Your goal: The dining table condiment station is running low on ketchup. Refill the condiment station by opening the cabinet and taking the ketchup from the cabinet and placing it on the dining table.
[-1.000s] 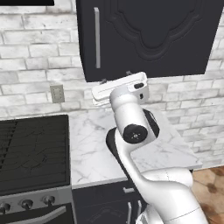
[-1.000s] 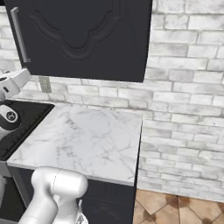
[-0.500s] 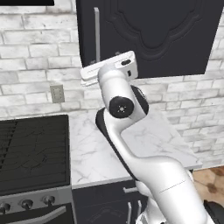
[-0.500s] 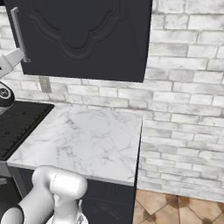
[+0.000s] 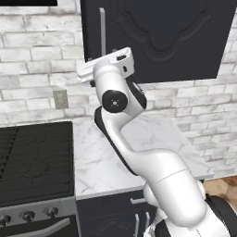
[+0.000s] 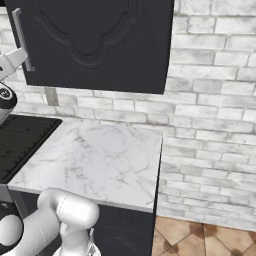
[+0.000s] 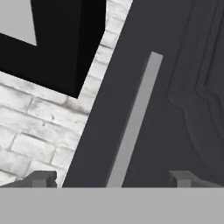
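Facing the cabinet door, fingers spread apart and empty, with the long bar handle running lengthwise between them, not yet touched.

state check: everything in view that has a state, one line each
cabinet: door shut.
cabinet handle: ungrasped, lined up between the fingertips.
gripper: open, empty, close in front of the handle.
stove: no pots on it, burners look off.
drawers: shut.

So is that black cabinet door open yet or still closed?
Closed. The cabinet door sits flat on its front, and the gripper faces its handle.
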Tool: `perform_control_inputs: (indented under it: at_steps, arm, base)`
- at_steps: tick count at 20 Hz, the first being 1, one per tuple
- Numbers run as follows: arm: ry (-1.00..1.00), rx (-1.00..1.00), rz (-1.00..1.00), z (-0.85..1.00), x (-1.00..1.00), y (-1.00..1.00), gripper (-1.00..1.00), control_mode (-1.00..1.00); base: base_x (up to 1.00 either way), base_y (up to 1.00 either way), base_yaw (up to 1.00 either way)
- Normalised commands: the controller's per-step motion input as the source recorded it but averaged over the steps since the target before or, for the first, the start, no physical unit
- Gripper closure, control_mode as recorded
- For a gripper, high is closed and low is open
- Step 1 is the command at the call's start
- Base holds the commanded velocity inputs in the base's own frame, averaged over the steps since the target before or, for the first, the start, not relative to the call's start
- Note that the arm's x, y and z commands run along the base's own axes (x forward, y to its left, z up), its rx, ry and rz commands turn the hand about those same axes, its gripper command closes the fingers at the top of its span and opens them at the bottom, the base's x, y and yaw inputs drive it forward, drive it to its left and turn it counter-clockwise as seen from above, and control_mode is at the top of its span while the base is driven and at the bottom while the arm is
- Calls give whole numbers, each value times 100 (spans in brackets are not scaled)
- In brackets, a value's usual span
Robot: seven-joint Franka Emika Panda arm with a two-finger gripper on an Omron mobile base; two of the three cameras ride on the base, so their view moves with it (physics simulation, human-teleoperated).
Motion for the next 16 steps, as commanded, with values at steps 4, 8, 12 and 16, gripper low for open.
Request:
perform_control_inputs:
  at_steps: [4,8,12,16]
  arm:
    - [0,0,0,0,47,3,-100,-100]
    - [0,0,0,0,48,0,-100,-100]
    - [0,0,-2,0,46,0,-100,-100]
    - [0,0,-3,0,53,0,-100,-100]
  base:
    - [0,0,0]
    - [0,0,0]
    - [0,0,0]
    - [0,0,0]
